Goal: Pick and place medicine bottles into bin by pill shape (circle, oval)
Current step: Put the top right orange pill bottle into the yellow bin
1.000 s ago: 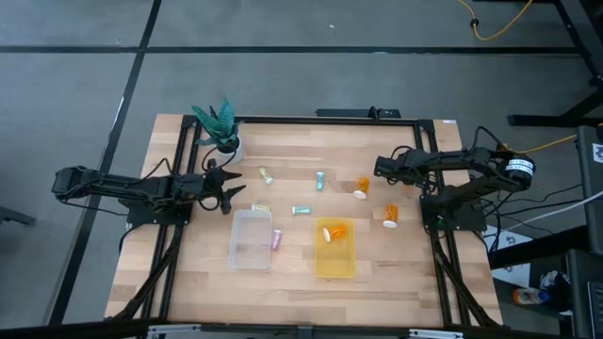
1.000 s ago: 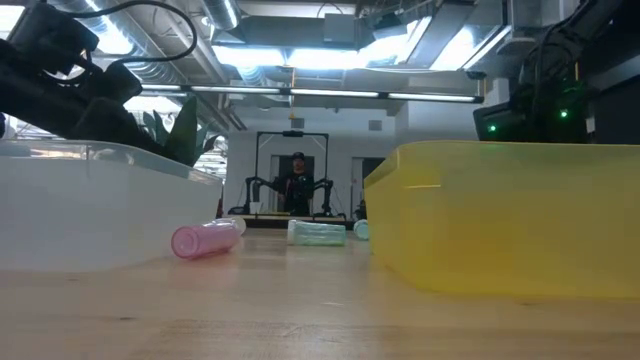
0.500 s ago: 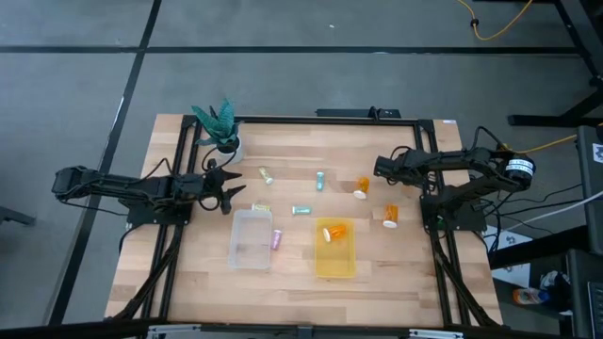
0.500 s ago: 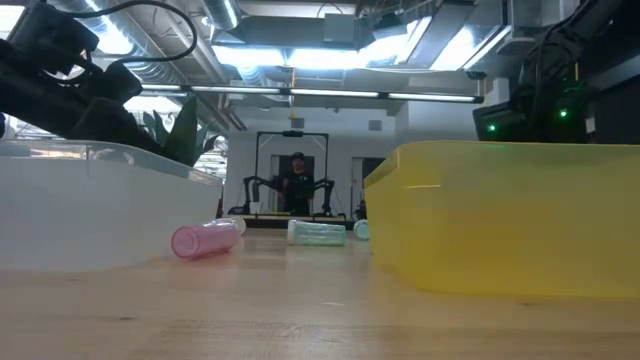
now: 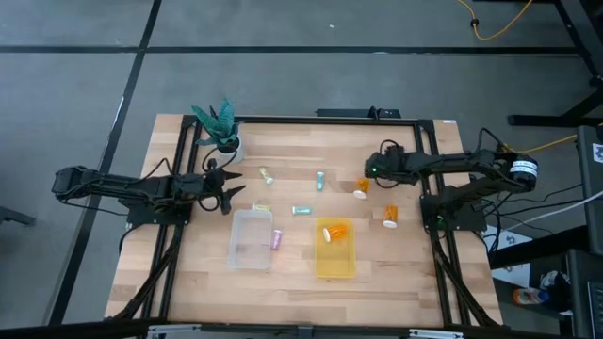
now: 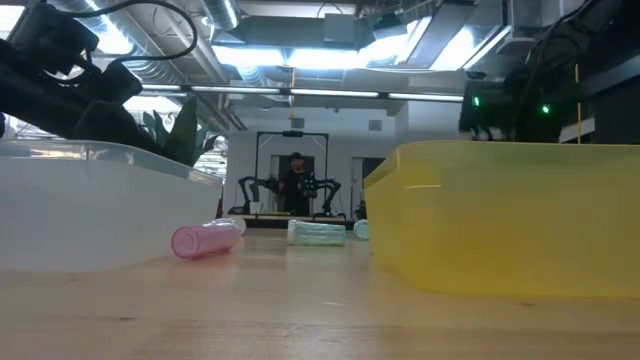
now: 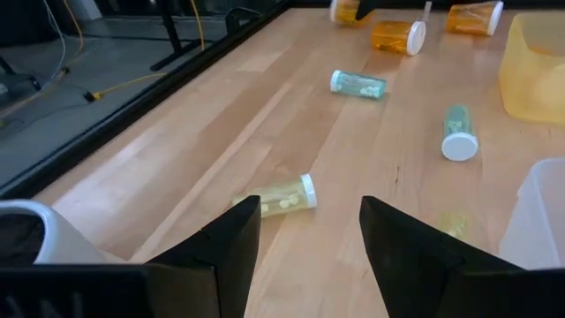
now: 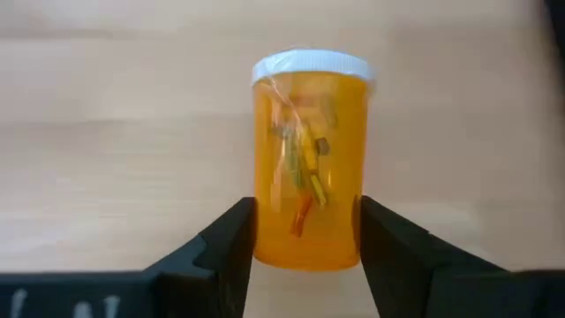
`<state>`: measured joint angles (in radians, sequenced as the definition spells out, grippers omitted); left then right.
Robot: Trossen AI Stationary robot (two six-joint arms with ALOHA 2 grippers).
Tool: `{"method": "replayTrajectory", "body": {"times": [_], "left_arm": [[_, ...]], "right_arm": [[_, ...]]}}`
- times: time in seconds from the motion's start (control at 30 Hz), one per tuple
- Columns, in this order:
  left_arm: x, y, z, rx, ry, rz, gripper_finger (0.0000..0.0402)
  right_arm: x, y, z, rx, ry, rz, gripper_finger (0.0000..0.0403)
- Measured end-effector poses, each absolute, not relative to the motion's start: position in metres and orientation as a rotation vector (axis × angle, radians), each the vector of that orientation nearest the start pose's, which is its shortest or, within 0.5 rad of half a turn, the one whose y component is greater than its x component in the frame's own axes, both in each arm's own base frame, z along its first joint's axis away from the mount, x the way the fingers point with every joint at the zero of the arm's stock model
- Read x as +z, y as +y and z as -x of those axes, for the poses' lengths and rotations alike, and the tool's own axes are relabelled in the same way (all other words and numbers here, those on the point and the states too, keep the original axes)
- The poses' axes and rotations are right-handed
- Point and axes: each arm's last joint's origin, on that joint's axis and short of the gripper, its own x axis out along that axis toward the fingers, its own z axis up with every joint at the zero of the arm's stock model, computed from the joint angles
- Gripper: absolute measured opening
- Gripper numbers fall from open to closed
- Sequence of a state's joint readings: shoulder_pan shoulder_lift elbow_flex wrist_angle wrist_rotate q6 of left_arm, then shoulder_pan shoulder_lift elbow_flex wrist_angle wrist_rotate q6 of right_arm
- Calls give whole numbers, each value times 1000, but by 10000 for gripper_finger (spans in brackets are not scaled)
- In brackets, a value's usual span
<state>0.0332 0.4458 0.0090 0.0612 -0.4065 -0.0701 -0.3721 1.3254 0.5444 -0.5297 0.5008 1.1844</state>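
An orange bottle with a white cap [image 8: 309, 168] is held in my right gripper, off the table; it also shows in the high view [image 5: 362, 186]. My right gripper [image 8: 307, 238] is closed on its bottom end [image 5: 368, 172], one finger on each side. My left gripper [image 5: 236, 194] is open and empty beside the clear bin [image 5: 251, 238]. A yellowish bottle [image 7: 281, 196] lies just ahead of it. Teal [image 5: 320, 180], green [image 5: 301, 210] and pink [image 5: 277, 239] bottles lie on the table. Another orange bottle [image 5: 391, 217] lies right of the yellow bin [image 5: 336, 259], and one more lies inside it [image 5: 334, 229].
A potted green plant [image 5: 221, 127] stands at the table's far left corner, behind my left gripper. The clear bin [image 6: 90, 205] and the yellow bin [image 6: 510, 220] stand side by side near the table's middle. A person [image 6: 297, 185] stands far off in the room behind.
My right gripper has gone a little toward the table's left edge, holding the orange bottle's bottom end. The bottle has moved along with it.
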Motion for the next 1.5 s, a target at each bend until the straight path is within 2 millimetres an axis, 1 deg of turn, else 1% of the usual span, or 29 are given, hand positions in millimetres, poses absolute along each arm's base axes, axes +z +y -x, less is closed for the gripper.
{"method": "replayTrajectory", "body": {"times": [0.1, 0.2, 0.33, 0.43, 0.53, 0.63, 0.7, 0.87, 1.1, 1.3, 1.5], "left_arm": [[133, 15, -116, 445, 358, -12, 190], [133, 15, -116, 446, 357, -7, 190], [133, 15, -116, 446, 357, -7, 190], [133, 15, -116, 446, 357, -6, 190], [133, 15, -116, 446, 357, -5, 190], [133, 15, -116, 447, 357, -5, 190], [133, 15, -116, 446, 357, -5, 190], [133, 15, -116, 447, 357, -5, 190], [133, 15, -116, 447, 357, -5, 190], [133, 15, -116, 446, 357, -5, 190], [133, 15, -116, 447, 357, -5, 190]], "right_arm": [[159, -82, -192, -1275, 653, -799, 179], [182, -74, -205, -1117, 615, -763, 187], [204, -58, -218, -903, 627, -716, 185], [212, -43, -229, -717, 641, -729, 182], [217, -23, -238, -511, 630, -734, 186], [220, 0, -243, -349, 637, -707, 189], [221, 14, -243, -272, 656, -670, 188], [221, 44, -240, -159, 687, -601, 187], [225, 69, -237, -59, 663, -572, 189], [229, 79, -237, -21, 606, -566, 201], [231, 80, -237, -32, 584, -568, 219]]}}
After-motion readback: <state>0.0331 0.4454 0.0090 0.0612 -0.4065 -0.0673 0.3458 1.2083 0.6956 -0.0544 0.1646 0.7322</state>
